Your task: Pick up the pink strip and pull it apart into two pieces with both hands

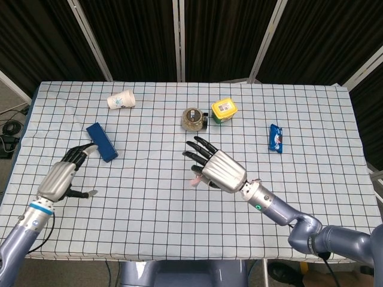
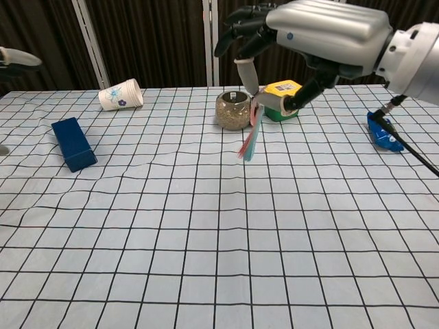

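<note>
The pink strip (image 2: 250,137) hangs in the air, pinched at its top end by my right hand (image 2: 302,41) between thumb and a finger, the other fingers spread. In the head view the right hand (image 1: 215,168) floats above the table's middle, and only a bit of the pink strip (image 1: 195,179) shows under it. My left hand (image 1: 63,176) hovers over the table's left side with fingers apart and nothing in it. A fingertip of the left hand (image 2: 17,58) shows at the chest view's left edge.
A blue box (image 1: 101,142) lies just beyond my left hand. At the back are a tipped paper cup (image 1: 121,100), a glass jar (image 1: 192,118) and a yellow-lidded green tub (image 1: 223,110). A blue snack packet (image 1: 275,137) lies to the right on the checked tablecloth (image 1: 149,197).
</note>
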Robot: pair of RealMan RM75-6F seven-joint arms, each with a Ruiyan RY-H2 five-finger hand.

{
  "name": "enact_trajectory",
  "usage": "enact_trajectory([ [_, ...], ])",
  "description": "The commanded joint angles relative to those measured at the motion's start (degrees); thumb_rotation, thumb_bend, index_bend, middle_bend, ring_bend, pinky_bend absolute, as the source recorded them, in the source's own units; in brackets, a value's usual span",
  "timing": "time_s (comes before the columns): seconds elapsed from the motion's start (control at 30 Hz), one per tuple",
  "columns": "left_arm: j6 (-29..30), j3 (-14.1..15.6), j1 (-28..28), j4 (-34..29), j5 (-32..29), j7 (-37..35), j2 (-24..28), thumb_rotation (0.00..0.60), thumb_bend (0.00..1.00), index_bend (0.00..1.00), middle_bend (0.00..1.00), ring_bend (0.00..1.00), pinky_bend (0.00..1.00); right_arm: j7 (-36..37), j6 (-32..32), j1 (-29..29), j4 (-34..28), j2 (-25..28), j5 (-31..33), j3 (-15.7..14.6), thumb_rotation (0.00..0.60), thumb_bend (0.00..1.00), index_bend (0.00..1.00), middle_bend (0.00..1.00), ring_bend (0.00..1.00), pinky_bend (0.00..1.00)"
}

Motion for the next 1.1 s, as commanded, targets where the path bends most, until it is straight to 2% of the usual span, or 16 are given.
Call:
enact_trajectory([
  [0.03, -3.88, -2.01, -3.94, -0.31, -1.03, -2.57, -2.85, 0.600, 0.00, 0.17, 0.00, 0.00, 0.00, -3.25, -2.69, 0.86, -3.79, 1.03, 3.32, 2.58, 0.600, 0.39, 0.65, 0.19, 0.00, 0.00],
  [0.23, -8.77, -4.09, -8.92, -0.41, -4.05, -3.78, -5.58, 0.600, 0.03, 0.31, 0.00, 0.00, 0.00, -7.34, -5.09, 1.25, -7.22, 0.49, 7.19, 4.72, 0.600, 0.39, 0.65, 0.20, 0.00, 0.00],
  [0.5, -13.76, -6.56, -14.44, -0.39, -11.23, -2.87, -9.35, 0.600, 0.13, 0.39, 0.00, 0.00, 0.00, -10.44, -6.62, 1.25, -9.44, -0.75, 11.19, 6.56, 0.600, 0.40, 0.65, 0.20, 0.00, 0.00],
  [0.8, -13.91, -7.48, -17.66, -0.52, -17.46, 0.52, -14.85, 0.600, 0.17, 0.45, 0.00, 0.00, 0.00, -11.88, -6.75, 0.98, -11.15, -1.08, 12.87, 7.62, 0.600, 0.40, 0.65, 0.20, 0.00, 0.00],
  [1.1, -14.22, -8.87, -21.47, -2.10, -25.08, 6.26, -17.58, 0.600, 0.19, 0.46, 0.00, 0.00, 0.00, -13.53, -6.86, 0.73, -13.12, -0.71, 14.10, 8.41, 0.600, 0.41, 0.65, 0.20, 0.00, 0.00],
])
